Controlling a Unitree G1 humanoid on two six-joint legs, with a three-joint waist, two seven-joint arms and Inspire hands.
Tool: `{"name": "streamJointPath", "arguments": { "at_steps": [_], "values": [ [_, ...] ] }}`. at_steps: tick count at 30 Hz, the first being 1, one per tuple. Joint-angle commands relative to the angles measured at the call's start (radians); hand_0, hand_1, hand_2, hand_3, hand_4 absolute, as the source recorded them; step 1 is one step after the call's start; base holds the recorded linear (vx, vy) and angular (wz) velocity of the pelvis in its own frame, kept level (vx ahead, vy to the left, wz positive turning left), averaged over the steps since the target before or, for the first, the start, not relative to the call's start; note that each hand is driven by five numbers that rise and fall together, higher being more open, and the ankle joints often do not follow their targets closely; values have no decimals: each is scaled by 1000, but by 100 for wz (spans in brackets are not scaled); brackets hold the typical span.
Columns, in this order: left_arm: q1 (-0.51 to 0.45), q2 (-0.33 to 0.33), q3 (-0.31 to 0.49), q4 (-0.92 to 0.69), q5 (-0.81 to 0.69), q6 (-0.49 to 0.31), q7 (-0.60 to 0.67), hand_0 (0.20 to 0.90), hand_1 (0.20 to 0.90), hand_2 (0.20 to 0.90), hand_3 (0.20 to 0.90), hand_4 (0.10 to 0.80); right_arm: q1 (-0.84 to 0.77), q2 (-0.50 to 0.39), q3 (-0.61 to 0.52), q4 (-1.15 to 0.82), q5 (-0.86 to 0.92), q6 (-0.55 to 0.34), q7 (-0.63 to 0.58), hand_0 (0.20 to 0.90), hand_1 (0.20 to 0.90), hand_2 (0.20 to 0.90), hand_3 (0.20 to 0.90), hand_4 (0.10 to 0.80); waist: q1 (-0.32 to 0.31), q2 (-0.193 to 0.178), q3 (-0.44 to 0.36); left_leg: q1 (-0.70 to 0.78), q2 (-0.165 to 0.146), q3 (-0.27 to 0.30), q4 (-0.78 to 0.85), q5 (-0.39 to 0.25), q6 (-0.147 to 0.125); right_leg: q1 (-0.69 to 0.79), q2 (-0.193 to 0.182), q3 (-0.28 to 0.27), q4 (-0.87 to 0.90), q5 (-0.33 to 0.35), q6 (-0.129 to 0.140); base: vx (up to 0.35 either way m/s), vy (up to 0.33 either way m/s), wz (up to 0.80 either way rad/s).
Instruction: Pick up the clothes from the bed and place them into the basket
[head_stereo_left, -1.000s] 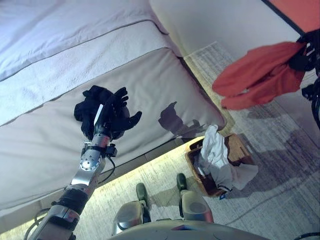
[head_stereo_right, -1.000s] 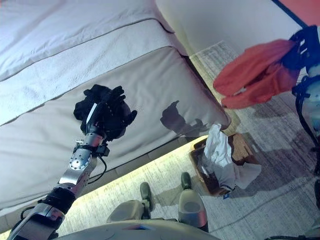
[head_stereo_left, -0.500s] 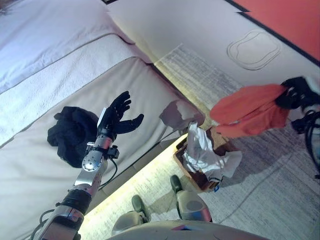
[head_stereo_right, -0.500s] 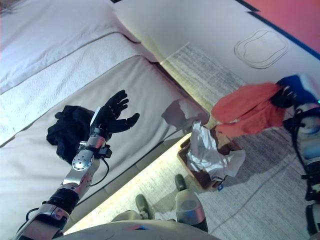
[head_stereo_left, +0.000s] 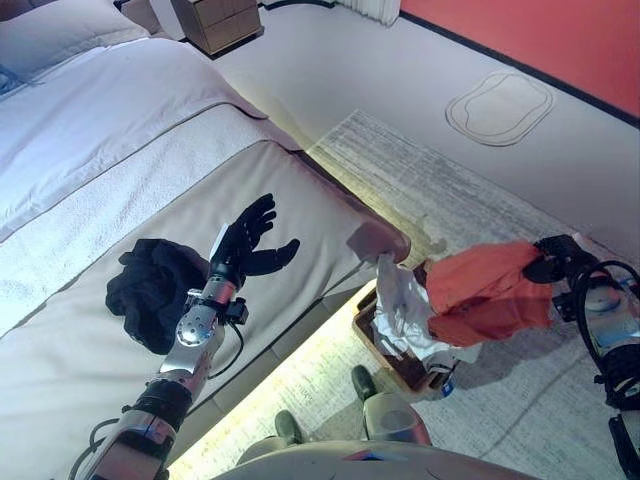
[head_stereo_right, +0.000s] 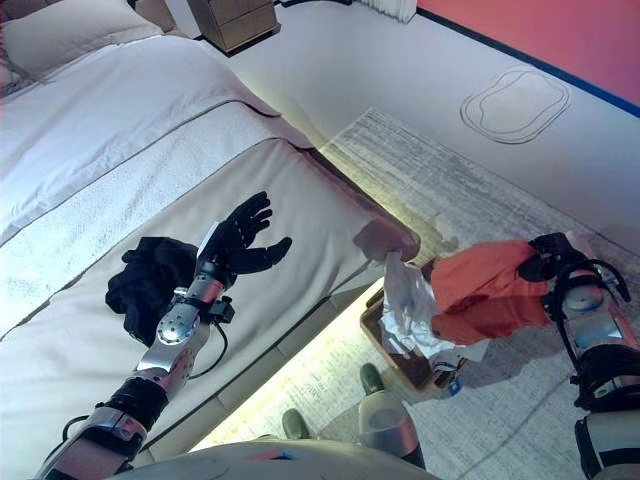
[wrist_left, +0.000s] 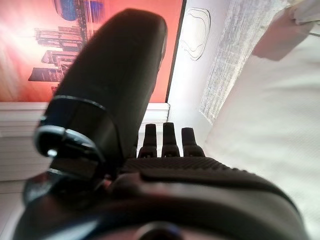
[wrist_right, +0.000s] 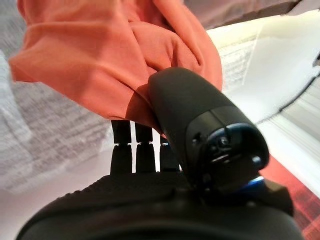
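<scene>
My right hand is shut on an orange garment and holds it over the wooden basket on the rug by the bed. In the right wrist view the thumb and fingers pinch the orange cloth. A white garment sticks up out of the basket. A black garment lies bunched on the beige bed cover. My left hand is open, fingers spread, raised above the bed just right of the black garment and holding nothing; it also shows in the left wrist view.
The bed fills the left half, with a white sheet and a pillow at the back. A patterned rug lies under the basket. A wooden nightstand stands at the far top. A red wall runs along the right.
The camera has shifted. My right hand has lowered the orange garment from high at the right down onto the basket. My left hand stays open beside the black garment.
</scene>
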Motion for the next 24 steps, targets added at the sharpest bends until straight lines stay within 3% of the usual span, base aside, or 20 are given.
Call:
{"name": "streamJointPath", "arguments": {
  "at_steps": [1,17,24],
  "values": [
    [-53,0,-14,-12,30,-84,-6,900,900,900,900,800,-95,-30,6,8,-28,-80,-83,900,900,900,900,800,31,-17,-74,-43,1,-60,107,-121,-1,-42,0,-29,74,-11,-8,0,0,0],
    [-37,-1,3,-17,37,-87,16,900,900,900,900,800,-30,-18,-11,-128,-59,-73,-115,900,900,900,900,800,37,-24,-67,-39,-2,-83,84,-109,-3,-38,-1,-35,64,-7,-6,-1,0,0],
    [-24,-7,18,-3,31,-90,39,900,900,900,900,800,-97,-43,7,-214,-132,-57,-214,900,900,900,900,800,68,-31,-69,-38,-6,-117,85,-105,-4,-20,-1,-67,70,-20,-16,15,-8,7]
  ]
}}
